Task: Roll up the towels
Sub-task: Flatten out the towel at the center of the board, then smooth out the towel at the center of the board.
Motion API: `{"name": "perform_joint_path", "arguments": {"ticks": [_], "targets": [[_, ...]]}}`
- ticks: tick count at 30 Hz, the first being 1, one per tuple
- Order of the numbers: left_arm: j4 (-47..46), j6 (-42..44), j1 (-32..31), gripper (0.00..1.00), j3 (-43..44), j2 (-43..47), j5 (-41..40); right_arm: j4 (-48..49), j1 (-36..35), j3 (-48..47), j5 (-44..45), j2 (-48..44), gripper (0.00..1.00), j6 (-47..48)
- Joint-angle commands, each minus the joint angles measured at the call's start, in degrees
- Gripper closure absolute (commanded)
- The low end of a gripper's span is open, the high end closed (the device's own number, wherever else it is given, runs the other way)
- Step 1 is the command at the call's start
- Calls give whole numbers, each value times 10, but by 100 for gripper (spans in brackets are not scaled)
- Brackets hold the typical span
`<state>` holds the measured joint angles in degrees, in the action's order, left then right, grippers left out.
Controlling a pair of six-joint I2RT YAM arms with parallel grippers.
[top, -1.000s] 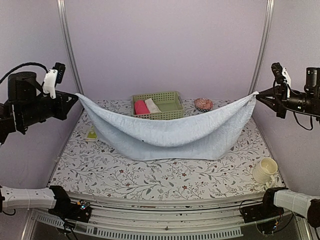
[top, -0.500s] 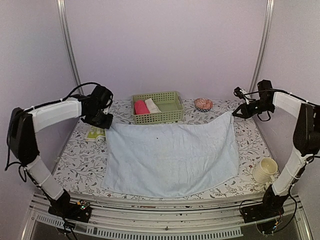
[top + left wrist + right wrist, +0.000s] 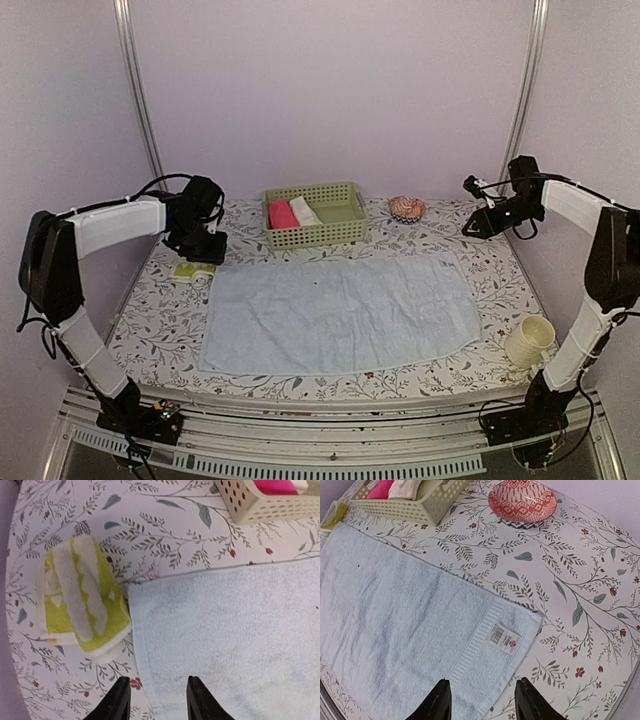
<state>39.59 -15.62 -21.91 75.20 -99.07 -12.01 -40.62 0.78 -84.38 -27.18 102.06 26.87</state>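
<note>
The blue towel [image 3: 340, 315] got let go and now lies flat, slightly wrinkled, on the table [image 3: 160, 340]. The left gripper [image 3: 157, 682] and right gripper [image 3: 482, 682] hover part-open and empty over its far corners. The folded yellow-green towel [image 3: 82, 597] touches the left one. The tag [image 3: 501, 636] is unreadable.

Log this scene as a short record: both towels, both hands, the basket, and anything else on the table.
blue towel: spread flat, unrolled, mid-table
yellow-green towel: folded, unrolled, beside the blue towel's far-left corner
left hand: open, empty, above that corner
right hand: open, empty, near the labelled far-right corner
basket: far side, holds pink roll and cream-white roll
other: red patterned bowl far right; cream cup near right
</note>
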Motion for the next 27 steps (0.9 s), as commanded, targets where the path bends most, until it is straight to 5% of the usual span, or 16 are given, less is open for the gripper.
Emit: {"name": "perform_joint_path", "arguments": {"ticks": [1, 5, 10, 19, 27], "targets": [[38, -59, -21, 68, -94, 89, 124, -97, -15, 98, -19, -106, 55, 89], [86, -73, -30, 83, -142, 125, 188, -160, -30, 164, 46, -166, 55, 152], [104, -85, -39, 83, -188, 146, 223, -207, -51, 238, 86, -230, 43, 247], [84, -119, -50, 84, -237, 132, 185, -117, -179, 377, 189, -280, 20, 261], [59, -151, -51, 82, -264, 125, 154, 44, -231, 426, 342, -238, 16, 189]]}}
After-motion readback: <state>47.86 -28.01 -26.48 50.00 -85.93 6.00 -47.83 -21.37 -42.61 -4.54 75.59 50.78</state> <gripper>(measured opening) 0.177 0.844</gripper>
